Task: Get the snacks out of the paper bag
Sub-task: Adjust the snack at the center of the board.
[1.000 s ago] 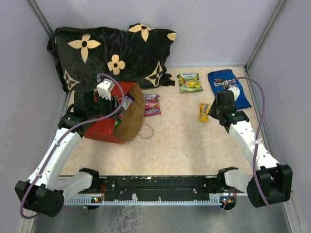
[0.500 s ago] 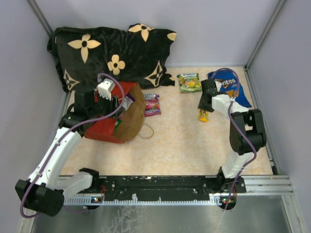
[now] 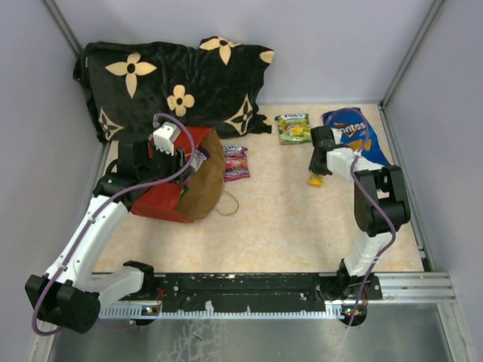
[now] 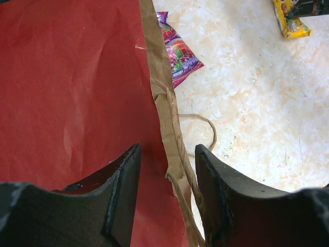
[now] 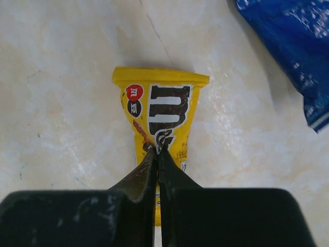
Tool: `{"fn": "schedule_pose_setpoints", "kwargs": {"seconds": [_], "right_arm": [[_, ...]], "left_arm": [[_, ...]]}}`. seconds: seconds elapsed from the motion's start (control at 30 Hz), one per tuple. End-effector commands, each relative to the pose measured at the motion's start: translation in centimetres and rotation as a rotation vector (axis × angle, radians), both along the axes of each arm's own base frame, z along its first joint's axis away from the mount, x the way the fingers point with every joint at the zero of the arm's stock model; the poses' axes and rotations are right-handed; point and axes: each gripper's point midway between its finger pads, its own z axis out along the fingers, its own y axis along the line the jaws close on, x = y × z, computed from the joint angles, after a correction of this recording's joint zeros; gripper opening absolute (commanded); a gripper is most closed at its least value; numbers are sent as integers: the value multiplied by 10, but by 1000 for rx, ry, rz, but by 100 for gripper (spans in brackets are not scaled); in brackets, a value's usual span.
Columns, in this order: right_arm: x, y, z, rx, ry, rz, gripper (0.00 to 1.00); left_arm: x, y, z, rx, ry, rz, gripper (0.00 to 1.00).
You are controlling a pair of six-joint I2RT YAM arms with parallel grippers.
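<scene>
The paper bag (image 3: 167, 200) lay on its side at the left of the table (image 3: 287, 234), just in front of the flowered pillow (image 3: 173, 83), brown mouth turned toward the centre. The left gripper (image 4: 167, 152) was poised at the bag's upper rim with its jaws about half apart. The rim and a cord handle (image 4: 174, 114) sat in the gap, with no pinch evident.

Four snacks were already out:
- The purple pouch (image 3: 235, 162) lay just beside the mouth.
- The green pouch (image 3: 293, 128) and the Doritos bag (image 3: 355, 136) lay toward the far right.
- The yellow M&M's packet (image 5: 159, 110) lay flat near them.

The right gripper (image 5: 158, 150) was fully closed, tips together against that packet's face. Whether any film was caught between them could not be determined.
</scene>
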Motion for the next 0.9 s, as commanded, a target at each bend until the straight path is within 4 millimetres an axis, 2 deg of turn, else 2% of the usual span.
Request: {"fn": "schedule_pose_setpoints", "kwargs": {"seconds": [0.0, 0.13, 0.17, 0.2, 0.23, 0.3, 0.37, 0.47, 0.5, 0.53, 0.57, 0.6, 0.67, 0.7, 0.73, 0.77, 0.8, 0.83, 0.87], "right_arm": [[-10, -11, 55, -69, -100, 27, 0], [-22, -25, 101, -197, -144, 170, 3], [-24, -25, 109, -221, -143, 248, 5], [-26, -14, 113, -217, -146, 393, 7], [-30, -3, 114, -219, -147, 542, 10], [-46, 20, 108, -233, -126, 884, 10], [-62, 32, 105, -280, -119, 1109, 14], [-92, 35, 95, -320, -51, 1377, 14], [-94, 31, 95, -365, -33, 1404, 20], [-87, 24, 97, -421, -38, 1363, 39], [-77, 20, 106, -456, -78, 1292, 87], [-68, 20, 118, -462, -132, 1225, 98], [-52, 32, 149, -409, -302, 1092, 99], [-39, 36, 171, -351, -429, 934, 99], [-25, 32, 195, -257, -564, 691, 99], [-21, 24, 209, -94, -655, 403, 99], [-26, 18, 208, 108, -672, 135, 99], [-29, 24, 204, 325, -671, -14, 99], [-28, 46, 211, 550, -702, 43, 99]], "left_arm": [[4, 0, 9, -9, -26, 3, 53], [0, -6, 12, -32, -24, -24, 53], [-1, -7, 12, -35, -23, -30, 53], [-1, -8, 12, -39, -21, -35, 53], [-1, -9, 13, -43, -22, -38, 53], [-2, -11, 12, -48, -17, -50, 53], [-1, -13, 10, -46, -10, -54, 53], [-1, -16, 6, -40, 1, -61, 53], [-1, -17, 6, -39, 2, -64, 53], [0, -19, 5, -40, 6, -69, 53], [0, -19, 4, -40, 11, -71, 53], [-1, -20, 4, -41, 15, -75, 53], [-1, -19, 3, -39, 16, -73, 53], [-1, -19, 3, -36, 13, -69, 53], [-1, -18, 3, -33, 10, -65, 54], [-1, -17, 3, -31, 8, -61, 53], [-1, -16, 4, -30, 6, -59, 54], [-2, -16, 4, -30, 5, -60, 54], [-2, -17, 4, -31, 5, -61, 54]]}}
